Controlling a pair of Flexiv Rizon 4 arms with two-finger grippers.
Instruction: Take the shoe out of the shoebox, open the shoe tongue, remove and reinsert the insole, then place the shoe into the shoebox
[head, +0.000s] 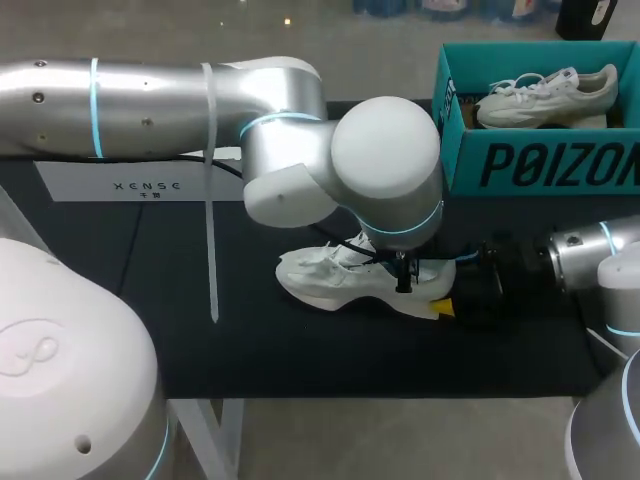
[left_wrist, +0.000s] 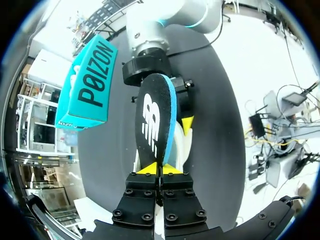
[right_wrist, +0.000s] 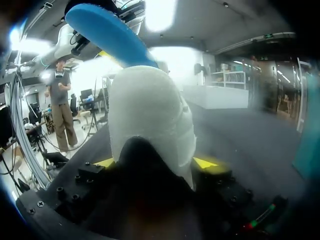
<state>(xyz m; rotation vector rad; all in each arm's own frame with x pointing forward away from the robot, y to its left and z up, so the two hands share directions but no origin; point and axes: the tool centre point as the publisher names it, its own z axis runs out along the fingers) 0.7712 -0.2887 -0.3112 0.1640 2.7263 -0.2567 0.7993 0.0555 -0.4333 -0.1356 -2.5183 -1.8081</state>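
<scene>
A white shoe (head: 345, 280) lies on its sole on the black table (head: 200, 320), heel toward my right arm. My right gripper (head: 447, 300) is shut on the heel; in the right wrist view the heel (right_wrist: 150, 120) fills the space between its yellow fingertips (right_wrist: 205, 162). My left gripper (left_wrist: 160, 171) hangs over the shoe, shut on one end of the insole (left_wrist: 154, 120), which is black on top and blue underneath. The insole (right_wrist: 107, 30) slants up above the heel. I cannot tell whether its other end is still inside the shoe.
The teal shoebox (head: 540, 165) stands at the back right of the table, open, with a second white shoe (head: 545, 95) inside. A white sign (head: 140, 185) lies at the back left. My left arm (head: 300, 150) spans the table's middle.
</scene>
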